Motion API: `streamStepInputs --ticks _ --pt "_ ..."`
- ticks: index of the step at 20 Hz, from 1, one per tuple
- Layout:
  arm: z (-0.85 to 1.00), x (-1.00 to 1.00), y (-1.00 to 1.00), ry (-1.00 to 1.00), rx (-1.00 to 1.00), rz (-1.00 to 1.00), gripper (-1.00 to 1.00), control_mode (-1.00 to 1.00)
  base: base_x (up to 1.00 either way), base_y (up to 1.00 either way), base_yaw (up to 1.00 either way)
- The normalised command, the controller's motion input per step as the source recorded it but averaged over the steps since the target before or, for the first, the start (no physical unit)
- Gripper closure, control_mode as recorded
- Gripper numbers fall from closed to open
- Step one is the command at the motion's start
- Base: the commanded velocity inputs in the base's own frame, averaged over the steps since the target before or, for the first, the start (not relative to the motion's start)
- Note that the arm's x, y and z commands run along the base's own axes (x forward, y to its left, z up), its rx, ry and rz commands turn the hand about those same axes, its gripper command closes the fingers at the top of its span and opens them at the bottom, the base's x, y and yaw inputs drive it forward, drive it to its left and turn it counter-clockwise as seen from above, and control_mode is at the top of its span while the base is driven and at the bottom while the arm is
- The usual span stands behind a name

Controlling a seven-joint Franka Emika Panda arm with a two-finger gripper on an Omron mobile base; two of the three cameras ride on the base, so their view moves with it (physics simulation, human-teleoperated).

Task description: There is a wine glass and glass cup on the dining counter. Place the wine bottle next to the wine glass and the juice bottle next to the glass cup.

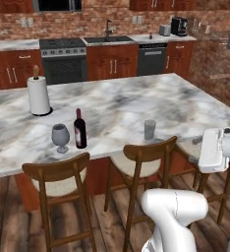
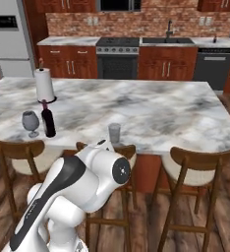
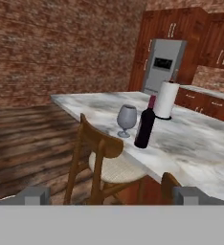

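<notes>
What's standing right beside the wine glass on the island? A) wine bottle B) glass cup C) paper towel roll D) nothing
A: the wine bottle stands upright just beside the wine glass on the dining counter; the glass cup stands well apart, alone.

- The wine bottle (image 3: 145, 126) stands upright on the dining counter (image 3: 190, 143), just beside the wine glass (image 3: 126, 119).
- A paper towel roll (image 3: 167, 99) stands behind them.
- A wooden stool (image 3: 102, 160) sits at the counter's edge.

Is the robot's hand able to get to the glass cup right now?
Probably yes. The glass cup stands alone near the dining counter's front edge, nothing beside it, though the stool below may crowd a low approach.
</notes>
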Motion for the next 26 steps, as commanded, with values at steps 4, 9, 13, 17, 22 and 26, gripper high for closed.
streamStepInputs --ticks 4,9,13,17,22,26 --pt "0.0 0.0 0.0 0.0 0.0 0.0 -1.0 1.0 0.0 -0.71 -0.01" --pt "0.0 0.0 0.0 0.0 0.0 0.0 -1.0 1.0 0.01 -0.71 0.0" --pt "0.0 0.0 0.0 0.0 0.0 0.0 -1.0 1.0 0.02 -0.72 0.0" --pt "0.0 0.0 0.0 0.0 0.0 0.0 -1.0 1.0 0.01 -0.72 0.0" --pt "0.0 0.0 0.0 0.0 0.0 0.0 -1.0 1.0 0.03 -0.71 0.0" --pt "0.0 0.0 0.0 0.0 0.0 0.0 -1.0 1.0 0.0 -0.72 0.0"
